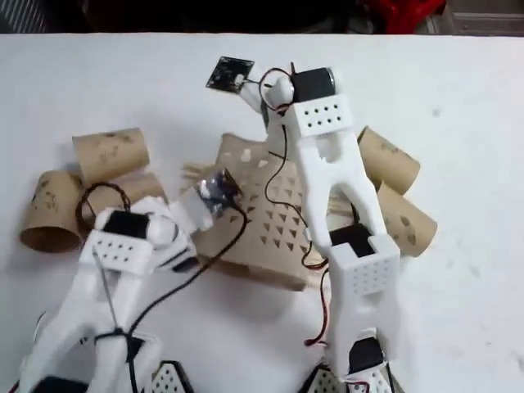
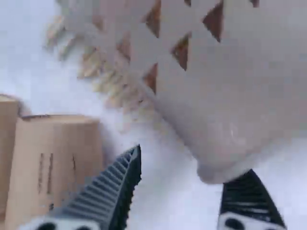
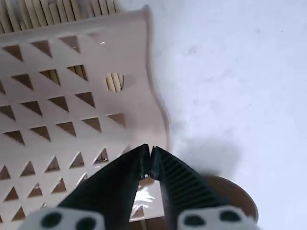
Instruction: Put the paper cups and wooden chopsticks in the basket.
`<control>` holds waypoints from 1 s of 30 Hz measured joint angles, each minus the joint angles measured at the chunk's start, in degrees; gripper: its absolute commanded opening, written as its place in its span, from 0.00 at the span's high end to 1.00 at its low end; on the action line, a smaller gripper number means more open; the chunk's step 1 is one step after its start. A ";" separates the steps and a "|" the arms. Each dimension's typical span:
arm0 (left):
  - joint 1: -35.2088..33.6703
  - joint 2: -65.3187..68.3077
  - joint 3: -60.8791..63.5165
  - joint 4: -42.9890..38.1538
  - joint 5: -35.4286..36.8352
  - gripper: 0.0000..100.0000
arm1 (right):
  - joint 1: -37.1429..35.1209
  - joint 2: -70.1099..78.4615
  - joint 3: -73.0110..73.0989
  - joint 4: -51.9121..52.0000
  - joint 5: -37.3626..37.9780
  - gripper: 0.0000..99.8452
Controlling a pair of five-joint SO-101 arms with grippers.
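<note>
The beige basket point(image 1: 270, 205) with triangular holes lies tipped over at the table's middle. Wooden chopsticks point(image 1: 193, 170) stick out from under its left side and are seen through its wall as chopsticks point(image 3: 48, 12). Brown paper cups lie on their sides: three at the left point(image 1: 106, 151), two at the right point(image 1: 389, 160). My left gripper point(image 2: 192, 160) is open at the basket's corner point(image 2: 230, 96), with a cup point(image 2: 53, 163) and chopsticks point(image 2: 96, 72) beside it. At the basket's far edge my right gripper point(image 3: 149, 154) is shut on the rim point(image 3: 153, 96). A cup point(image 3: 230, 191) lies behind it.
The white table point(image 1: 458, 90) has open room at the far side and far right. Both arms' bases stand at the near edge, with black and red cables point(image 1: 205, 262) trailing over the basket's near side.
</note>
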 measured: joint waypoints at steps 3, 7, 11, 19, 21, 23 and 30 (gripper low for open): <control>0.00 5.10 0.00 -6.33 2.73 0.73 | -0.62 0.00 0.00 0.00 0.00 0.98; 0.00 11.78 0.00 -12.84 4.57 0.73 | -2.64 -0.53 0.00 0.00 -1.85 0.98; -0.09 15.47 -1.76 -16.35 7.30 0.73 | -3.43 -5.27 0.35 0.00 -4.13 0.98; -6.33 20.40 -11.78 -13.19 14.07 0.73 | 1.93 -14.15 13.01 0.00 -0.35 0.98; -6.77 21.80 -13.54 -13.19 16.62 0.73 | 4.66 -14.15 13.45 -0.62 0.00 0.98; -7.47 23.47 -15.30 -13.19 19.25 0.73 | 7.65 -14.15 13.71 -1.32 0.09 0.98; -12.57 28.04 -24.62 -8.88 26.90 0.73 | 10.73 -7.56 13.80 -3.87 -6.07 0.90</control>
